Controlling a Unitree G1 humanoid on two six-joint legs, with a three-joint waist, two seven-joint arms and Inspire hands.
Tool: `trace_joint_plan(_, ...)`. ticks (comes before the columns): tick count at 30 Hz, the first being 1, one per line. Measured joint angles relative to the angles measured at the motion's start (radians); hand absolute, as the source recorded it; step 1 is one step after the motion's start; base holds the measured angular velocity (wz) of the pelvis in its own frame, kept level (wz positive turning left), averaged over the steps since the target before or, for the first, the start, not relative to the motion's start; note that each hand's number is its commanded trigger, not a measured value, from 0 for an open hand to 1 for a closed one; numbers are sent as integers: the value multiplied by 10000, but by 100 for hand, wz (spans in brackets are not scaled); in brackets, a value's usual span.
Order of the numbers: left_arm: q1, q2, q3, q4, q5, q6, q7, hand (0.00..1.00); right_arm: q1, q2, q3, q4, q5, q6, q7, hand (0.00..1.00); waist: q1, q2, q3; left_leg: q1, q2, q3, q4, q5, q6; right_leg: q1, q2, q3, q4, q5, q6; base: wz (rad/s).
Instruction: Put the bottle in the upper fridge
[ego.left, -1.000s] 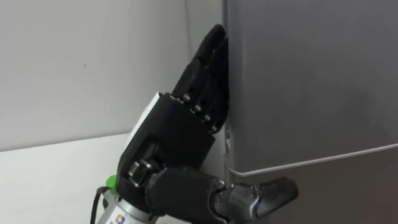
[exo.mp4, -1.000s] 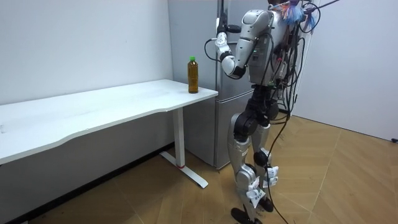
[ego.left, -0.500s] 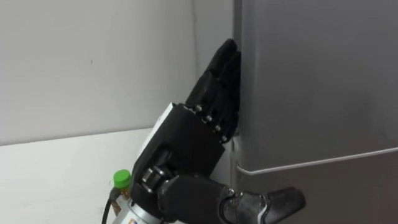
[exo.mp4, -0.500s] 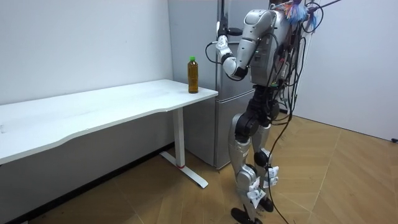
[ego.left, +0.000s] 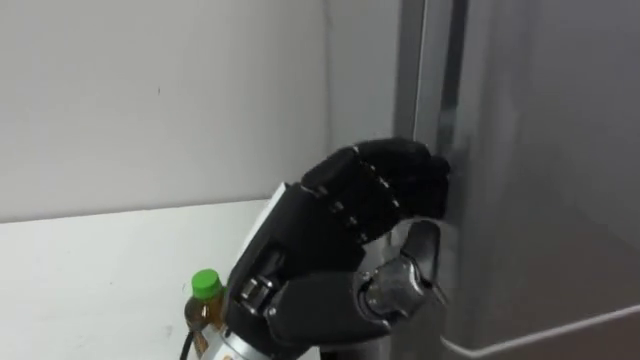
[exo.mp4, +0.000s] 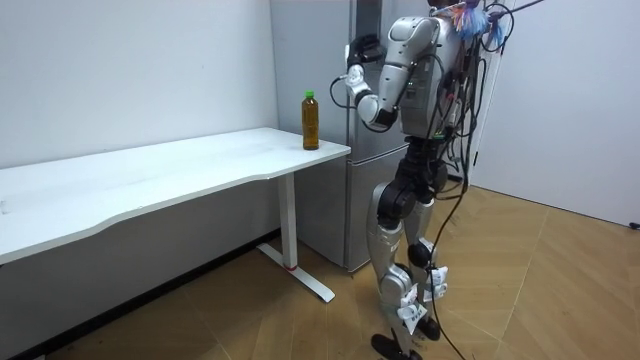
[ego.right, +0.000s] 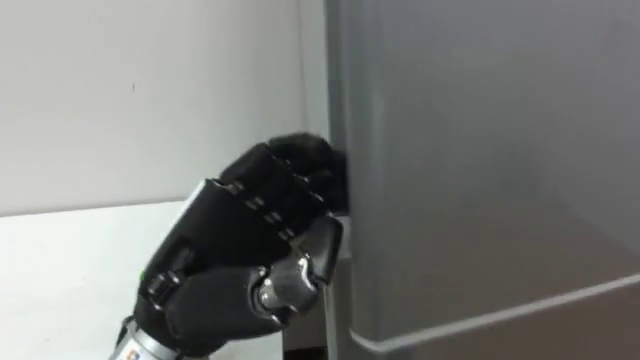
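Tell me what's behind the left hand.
The bottle stands on the table behind the left hand; the wrist covers its lower part. The hand's fingers curl round the edge of the fridge door.

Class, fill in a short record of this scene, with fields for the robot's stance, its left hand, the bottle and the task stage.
stance: upright, facing the fridge, next to the table's end
left hand: fingers curled round the edge of the upper fridge door
bottle: upright on the white table, at the corner nearest the fridge, not held
task stage: bottle not yet picked up
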Motion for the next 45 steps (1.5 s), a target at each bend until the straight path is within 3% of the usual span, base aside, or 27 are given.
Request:
trace_joint_plan(4, 1, 73, -514, -2, 7, 127, -393, 100, -3, -4, 6, -15, -10, 0, -2, 0, -37, 13, -8, -45, 4, 2, 3, 0, 0, -35, 4, 5, 1, 0, 0, 0)
trace_joint_plan(9, 4, 445, -1104, 39, 406, 782, -773, 100, -11, -18, 2, -15, -10, 0, -11, 0, -291, 53, -28, -117, 8, 35, 19, 16, 14, -77, 7, 40, 23, 1, -2, 0)
trace_joint_plan(13, 3, 452, -1158, 39, 601, 852, -971, 99, -9, -38, -2, -14, -4, 0, -13, 0, -357, 130, -64, -116, 34, 168, 17, 23, 13, -140, 17, 120, 49, 8, -13, -8)
trace_joint_plan(16, 4, 454, -1162, 39, 602, 855, -1033, 71, -7, -37, -2, -13, -5, 0, -13, 0, -386, 116, -55, -57, 49, 226, 7, 28, 8, -139, 21, 126, 49, 15, -26, -1)
trace_joint_plan(17, 4, 454, -1161, 39, 602, 855, -1033, 54, -7, -37, -2, -12, -5, 0, -13, 0, -384, 112, -52, -38, 49, 242, 3, 28, 8, -131, 19, 131, 48, 15, -26, 0)
trace_joint_plan(18, 4, 454, -1162, 39, 603, 856, -1034, 24, -10, -36, -1, -12, -5, 0, -13, 0, -384, 103, -47, -22, 49, 259, -1, 28, 9, -133, 18, 135, 41, 15, -25, 0)
trace_joint_plan(19, 3, 454, -1162, 39, 602, 856, -1035, 5, -9, -35, -1, -12, -5, 0, -13, 0, -384, 98, -43, -14, 48, 266, -3, 28, 9, -135, 17, 138, 36, 15, -25, 0)
trace_joint_plan(20, 3, 455, -1161, 39, 602, 855, -1035, 0, -9, -31, -1, -12, -5, 0, -12, 0, -384, 81, -31, 1, 47, 277, -8, 28, 9, -138, 17, 146, 23, 14, -25, 0)
trace_joint_plan(26, 3, 461, -1196, 38, 602, 857, -1087, 0, -48, -23, 4, -15, 6, 0, -12, 0, -374, 11, 26, -67, 45, 307, -15, 28, 8, -214, 17, 168, -5, 11, -21, 0)
trace_joint_plan(34, 4, 572, -1473, 148, 594, 857, -1088, 0, -147, -23, 83, -15, 3, -12, -31, 0, -450, -8, 40, -151, 75, 378, -15, 28, 8, -322, 41, 223, -3, 13, -23, -2)
trace_joint_plan(45, 46, 608, -1584, 296, 588, 861, -1098, 0, -91, 27, 71, -52, 364, -20, -219, 0, -622, -34, 56, 54, 201, 1207, -12, 25, 5, -390, 184, 956, 1, 84, -86, -18)
